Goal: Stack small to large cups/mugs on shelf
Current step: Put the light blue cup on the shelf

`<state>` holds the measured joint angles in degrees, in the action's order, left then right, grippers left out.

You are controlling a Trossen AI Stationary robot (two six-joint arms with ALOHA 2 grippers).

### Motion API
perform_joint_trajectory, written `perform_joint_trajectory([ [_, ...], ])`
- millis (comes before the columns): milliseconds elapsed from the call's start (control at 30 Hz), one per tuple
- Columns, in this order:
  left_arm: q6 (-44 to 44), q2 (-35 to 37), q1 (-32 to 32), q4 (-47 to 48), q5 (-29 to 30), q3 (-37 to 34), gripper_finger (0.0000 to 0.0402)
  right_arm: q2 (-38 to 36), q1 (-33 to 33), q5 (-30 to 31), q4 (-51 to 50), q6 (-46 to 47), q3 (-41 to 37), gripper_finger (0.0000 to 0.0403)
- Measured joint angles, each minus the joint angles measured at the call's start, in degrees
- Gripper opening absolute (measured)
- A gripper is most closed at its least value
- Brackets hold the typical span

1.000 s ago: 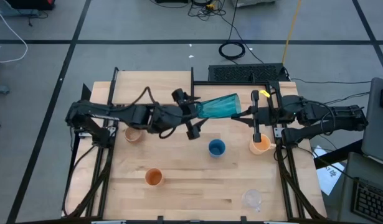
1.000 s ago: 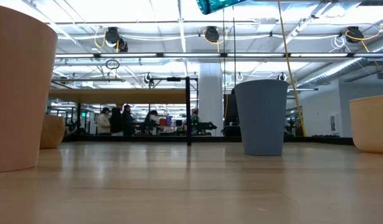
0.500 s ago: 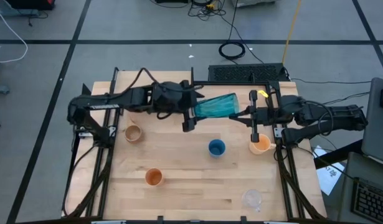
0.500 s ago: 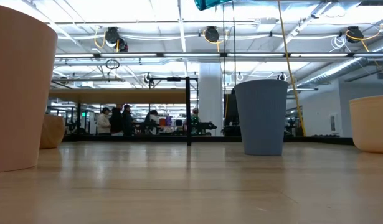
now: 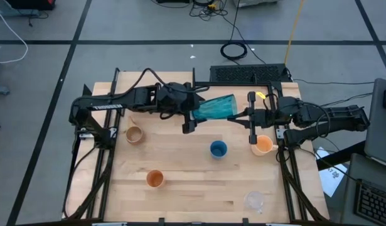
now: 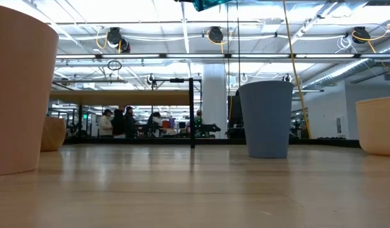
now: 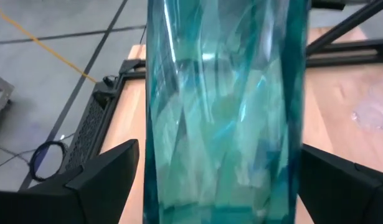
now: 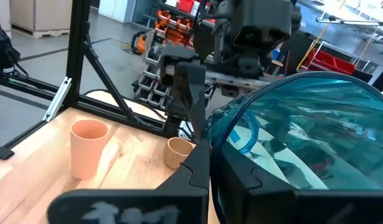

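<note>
A tall translucent teal tumbler point(image 5: 216, 108) hangs on its side high above the table, its mouth toward the table's right; the low view shows only its edge point(image 6: 204, 4). My right gripper point(image 5: 243, 113) is shut on its mouth end. My left gripper point(image 5: 190, 110) is open, with a finger on each side of the tumbler's closed end point(image 7: 222, 124). On the table stand a tan mug point(image 5: 135, 134), an orange cup point(image 5: 155, 179), a blue cup point(image 5: 218, 149) and a peach mug point(image 5: 262, 145). The shelf point(image 5: 133, 88) is at the far edge. My left gripper's open fingers point(image 7: 104, 177) flank the tumbler near its closed end; I cannot tell whether they touch it. My right gripper holds the tumbler's rim point(image 8: 241, 134) at its near side, coming level from the table's right. The tumbler lies level, lifted clear of the table.
A clear cup point(image 5: 254, 201) stands near the front right corner. Black frame posts point(image 5: 194, 78) rise along the shelf and the table's sides. People show far off in the room behind the table in the low view.
My left gripper has turned a little, and its open fingers still stand on either side of the tumbler's closed end. The tumbler has stayed level in my right gripper.
</note>
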<state>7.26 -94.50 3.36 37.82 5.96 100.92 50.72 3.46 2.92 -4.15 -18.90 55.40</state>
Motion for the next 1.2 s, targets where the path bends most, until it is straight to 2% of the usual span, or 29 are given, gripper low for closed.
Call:
perform_joint_trajectory([
  [67, 0.0, 0.0, 0.0, 0.2, 0.6, 0.0, 0.0380, 0.0, 0.0, 0.0, -0.1, 0.0, 0.0, 0.0004],
  [233, 0.1, 0.0, -0.6, -0.6, 1.1, 0.0, 0.0321, -0.1, 0.0, 0.1, 0.0, -0.2, 0.0, 0.0004],
  [533, 0.2, 0.2, -1.5, -1.5, 1.5, 0.0, 0.0324, -0.4, 0.0, -0.1, 2.1, 0.0, 0.0, 0.0014],
  [667, 0.1, 1.2, -2.9, -3.6, 2.5, 0.0, 0.0331, -2.2, 0.0, -0.2, 3.0, 0.9, 0.0, 0.0072],
  [900, 0.5, 4.6, -4.6, -3.1, 1.6, -0.1, 0.0321, -6.6, 0.0, 0.4, 3.4, 0.3, 0.0, 0.0239],
  [1000, 0.1, 5.7, -5.2, -3.6, 1.6, 0.0, 0.0321, -7.8, 0.0, 0.5, 3.1, 0.0, 0.0, 0.0298],
  [1100, -1.2, 6.8, -5.6, -5.3, 2.6, -0.1, 0.0321, -9.4, 0.0, 0.2, 1.7, 0.2, 0.0, 0.0333],
  [1200, -1.9, 9.1, -6.0, -4.9, 3.8, -0.1, 0.0321, -10.6, 0.0, 0.0, 0.9, 1.1, -0.6, 0.0347],
])
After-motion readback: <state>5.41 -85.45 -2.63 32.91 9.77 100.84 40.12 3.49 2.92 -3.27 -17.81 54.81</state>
